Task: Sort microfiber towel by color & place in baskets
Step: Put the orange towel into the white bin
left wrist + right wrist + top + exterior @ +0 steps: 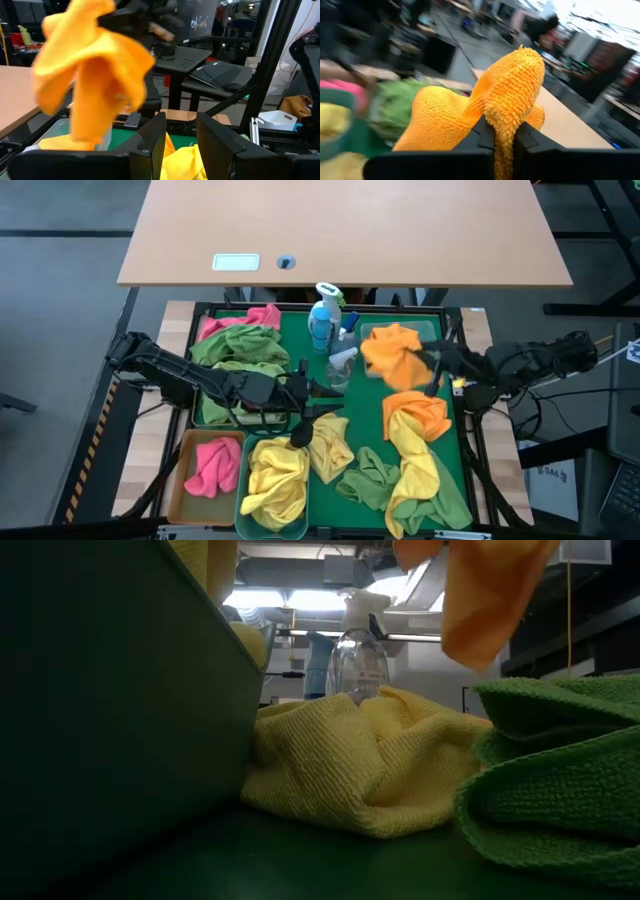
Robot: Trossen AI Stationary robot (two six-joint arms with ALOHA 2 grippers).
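My right gripper [504,131] is clamped on an orange microfiber towel [392,360], holding it up over the right half of the green tray [372,428], just beside the spray bottles [324,320] at the tray's far edge. My left gripper [318,402] hangs near the tray's middle with its fingers [150,145] a little apart and nothing between them.

The towel hangs loose and wide below my pinch, so a swing toward a bin could drag its trailing folds across the bottles and tip one. My grip looks to be only on a ridge of the cloth; a quick move might let it slide out. The two arms are close, so crossing paths is a real risk.

At the near-left corner the amber bin [181,478] holds a pink towel [213,465] and the teal bin [243,522] a yellow towel [275,480]. A clear bin shows only faintly under the orange heap at the far right, and another bin is buried by green towels [240,348] on the left. The low view is mostly blocked by a bin wall and cloth.
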